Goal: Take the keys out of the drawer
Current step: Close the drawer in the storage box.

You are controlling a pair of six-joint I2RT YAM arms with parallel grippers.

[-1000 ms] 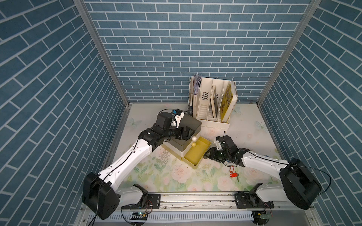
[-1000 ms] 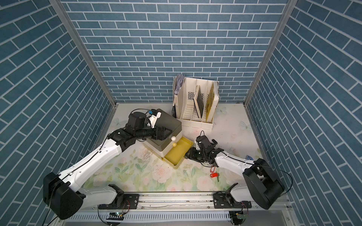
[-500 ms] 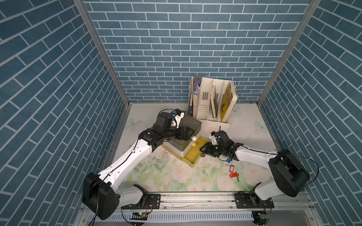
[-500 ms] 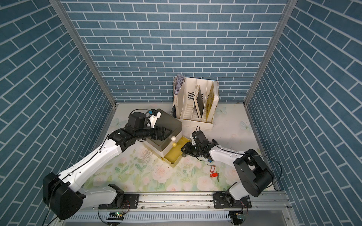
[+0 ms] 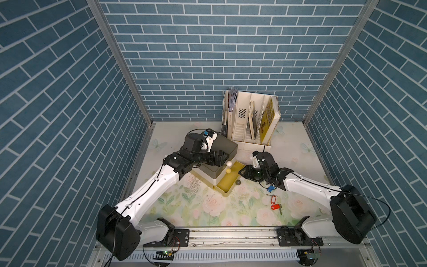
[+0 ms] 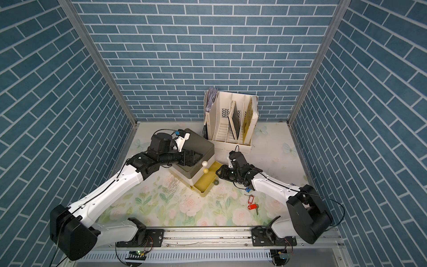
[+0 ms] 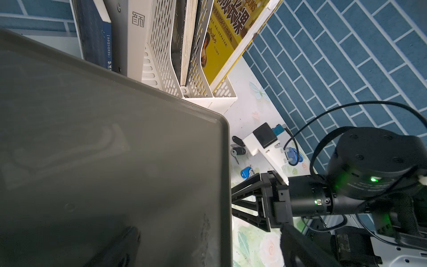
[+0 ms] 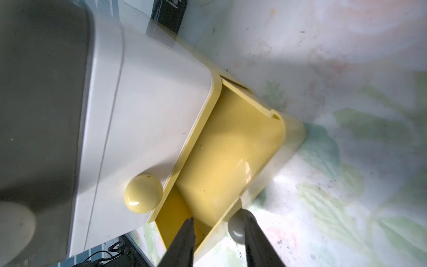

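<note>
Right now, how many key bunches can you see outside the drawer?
3. The red-tagged bunch lies on the mat near the front; the blue-tagged bunch sits partly under the right forearm; the black-fob bunch lies beside the cabinet. The drawer's visible part holds none.

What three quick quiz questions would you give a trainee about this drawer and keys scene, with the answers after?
1. Which gripper is over the cabinet?
2. True or false: the yellow drawer is shut.
3. Where are the red-tagged keys? A in the drawer, B on the table, C on the cabinet.
Key: 1 the left gripper; 2 false; 3 B.
</note>
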